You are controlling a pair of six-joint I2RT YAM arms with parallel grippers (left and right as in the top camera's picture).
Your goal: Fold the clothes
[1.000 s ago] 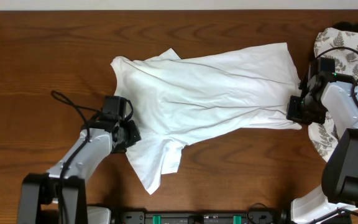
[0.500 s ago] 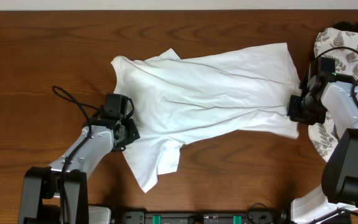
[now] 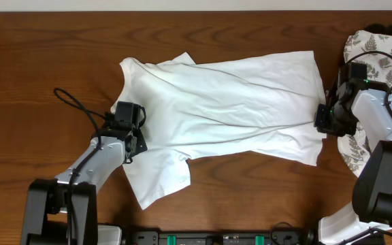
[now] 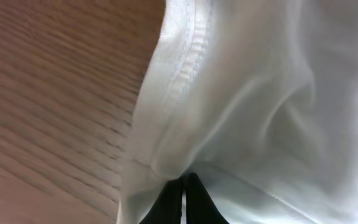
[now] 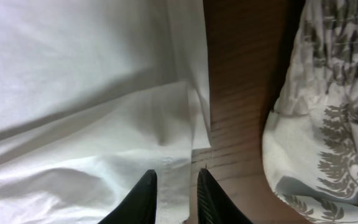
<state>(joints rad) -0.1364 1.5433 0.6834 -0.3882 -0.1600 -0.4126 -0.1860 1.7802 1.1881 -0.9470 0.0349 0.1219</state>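
T-shirt (image 3: 230, 102) shifted left, white, creased, spread

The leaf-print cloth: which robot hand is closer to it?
Right. The right gripper is beside the cloth, at the shirt's edge; the left gripper pinches the shirt's far side.

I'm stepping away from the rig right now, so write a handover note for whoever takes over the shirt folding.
Left gripper: shut on the T-shirt at its edge by a sleeve.
Right gripper: open, over the hem at the other end.
The T-shirt lies spread and wrinkled on the table, with the fern-print cloth to its right.
Done: no fold yet.
Left: smooth it flat, then fold.
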